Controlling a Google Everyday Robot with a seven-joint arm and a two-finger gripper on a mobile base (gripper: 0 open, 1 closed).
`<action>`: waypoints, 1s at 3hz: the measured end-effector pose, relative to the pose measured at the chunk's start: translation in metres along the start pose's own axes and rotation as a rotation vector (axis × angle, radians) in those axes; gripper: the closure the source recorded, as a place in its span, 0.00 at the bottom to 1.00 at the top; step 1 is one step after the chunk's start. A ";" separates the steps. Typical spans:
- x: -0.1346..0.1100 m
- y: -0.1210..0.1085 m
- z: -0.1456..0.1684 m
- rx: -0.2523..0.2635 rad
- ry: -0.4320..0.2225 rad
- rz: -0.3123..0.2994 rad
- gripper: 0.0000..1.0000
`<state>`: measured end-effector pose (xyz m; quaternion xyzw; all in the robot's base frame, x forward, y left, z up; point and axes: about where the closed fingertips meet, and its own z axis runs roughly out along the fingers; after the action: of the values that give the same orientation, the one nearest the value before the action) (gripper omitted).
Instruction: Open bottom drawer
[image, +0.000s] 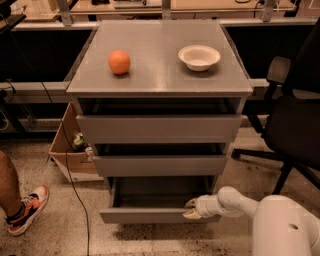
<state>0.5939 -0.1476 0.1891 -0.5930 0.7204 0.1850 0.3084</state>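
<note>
Reaching in from the lower right, the gripper (191, 208) sits at the top edge of the bottom drawer (145, 215), towards the right end of its slim front panel. One pale fingertip (190, 202) lies just inside the rim and the other hangs down over the outer face. The panel's lip sits between them, so the gripper seems to be clamped on that lip, though the contact is hard to make out. Its white arm (235, 200) runs back to the right into the rounded robot body (285, 225) at the corner of the view.

The bottom drawer stands partly open, its front set forward of the two above it, with a dark, shallow tray showing behind the panel. It is the lowest of three grey fronts, under the middle drawer (160, 165) and the taller top drawer (159, 129).

On the flat top of the cabinet (160, 75) an orange (119, 62) rests to the left and a white bowl (199, 56) to the right, well apart. A cardboard box (75, 167) stands on the floor beside the cabinet's left flank, with a thin black cable (67, 165) trailing past it. A black office chair (295, 125) is to the right. At the left edge a person's leg ends in a red and white shoe (27, 207).
</note>
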 end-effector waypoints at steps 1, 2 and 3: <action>0.002 0.013 -0.005 -0.019 -0.004 0.005 0.64; 0.002 0.013 -0.005 -0.019 -0.004 0.005 0.45; 0.002 0.013 -0.005 -0.019 -0.004 0.005 0.21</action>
<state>0.5799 -0.1495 0.1901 -0.5938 0.7194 0.1937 0.3038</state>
